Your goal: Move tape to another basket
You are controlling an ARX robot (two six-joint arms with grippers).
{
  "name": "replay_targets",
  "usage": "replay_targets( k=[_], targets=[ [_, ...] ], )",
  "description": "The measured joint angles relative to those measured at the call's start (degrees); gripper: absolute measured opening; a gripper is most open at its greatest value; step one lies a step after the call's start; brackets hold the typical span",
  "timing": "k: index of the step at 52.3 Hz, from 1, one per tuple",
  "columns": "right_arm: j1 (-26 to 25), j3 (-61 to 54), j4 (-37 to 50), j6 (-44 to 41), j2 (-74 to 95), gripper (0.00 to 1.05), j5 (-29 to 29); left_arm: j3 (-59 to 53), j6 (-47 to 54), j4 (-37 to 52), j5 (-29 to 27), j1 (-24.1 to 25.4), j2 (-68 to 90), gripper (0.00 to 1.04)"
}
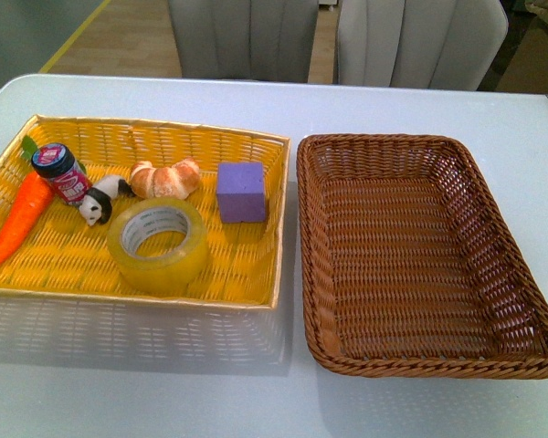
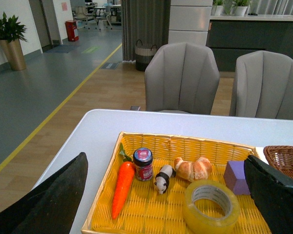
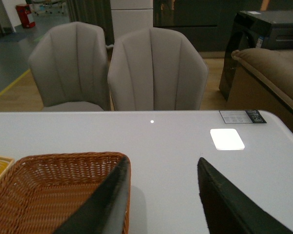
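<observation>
In yellow basket [image 1: 164,128], front-centre: tape [image 1: 160,266] lying flat; panda figure [image 1: 100,203], croissant [image 1: 164,179], purple cube [image 1: 241,192] close behind; brown basket [image 1: 384,139] just beside; left gripper [image 2: 165,163] and right gripper [image 3: 163,162] jaws spread, holding nothing.

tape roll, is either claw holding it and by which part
Neither. The tape lies flat in the yellow basket; the left claw and right claw are both open and hold nothing.
</observation>
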Motion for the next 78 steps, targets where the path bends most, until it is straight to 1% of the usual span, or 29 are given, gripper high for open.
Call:
replay_targets(
  k=[1, 6, 7, 11, 12, 17, 29, 30, 32, 35, 48, 64, 78],
  targets=[
    [0.17, -0.37, -0.17, -0.02, -0.48, 0.35, 0.15, 0.0, -0.02, 0.0, 0.0, 0.0, 0.0, 0.96],
    [1.97, -3.67, -2.29, -0.17, -5.14, 0.17, 1.25, 0.0, 0.0, 0.0, 0.0, 0.0, 0.0, 0.96],
    [2.05, -3.82, -2.43, -0.17, -5.38, 0.17, 1.29, 0.0, 0.0, 0.0, 0.0, 0.0, 0.0, 0.96],
    [2.97, -5.84, -4.39, -0.22, -9.29, 0.03, 2.36, 0.0, 0.0, 0.0, 0.0, 0.0, 0.0, 0.96],
    [3.17, -6.1, -5.77, -0.42, -10.82, 0.02, 2.58, 0.0, 0.0, 0.0, 0.0, 0.0, 0.0, 0.96],
    [4.0, -6.95, -12.13, -0.42, -17.62, 0.02, 3.61, 0.0, 0.0, 0.0, 0.0, 0.0, 0.0, 0.96],
    [6.05, -10.32, -18.71, -0.42, -28.17, 0.02, 5.64, 0.0, -0.02, 0.0, 0.0, 0.0, 0.0, 0.96],
    [7.17, -10.64, -19.61, -0.44, -29.35, 0.02, 7.52, 0.0, 0.0, 0.0, 0.0, 0.0, 0.0, 0.96],
    [9.11, -11.37, -21.62, -0.42, -32.09, 0.02, 9.2, 0.0, 0.0, 0.0, 0.0, 0.0, 0.0, 0.96],
    [10.21, -12.09, -24.11, -0.42, -35.47, 0.02, 9.18, 0.0, 0.0, 0.0, 0.0, 0.0, 0.0, 0.96],
    [10.36, -13.27, -36.39, -0.42, -49.96, 0.02, 9.77, 0.0, 0.0, 0.0, 0.0, 0.0, 0.0, 0.96],
    [10.36, -13.31, -45.88, -0.42, -60.35, 0.02, 9.75, 0.0, 0.0, 0.0, 0.0, 0.0, 0.0, 0.96],
    [10.36, -13.31, -52.52, -0.42, -67.28, 0.02, 9.75, 0.0, 0.0, 0.0, 0.0, 0.0, 0.0, 0.96]
  ],
)
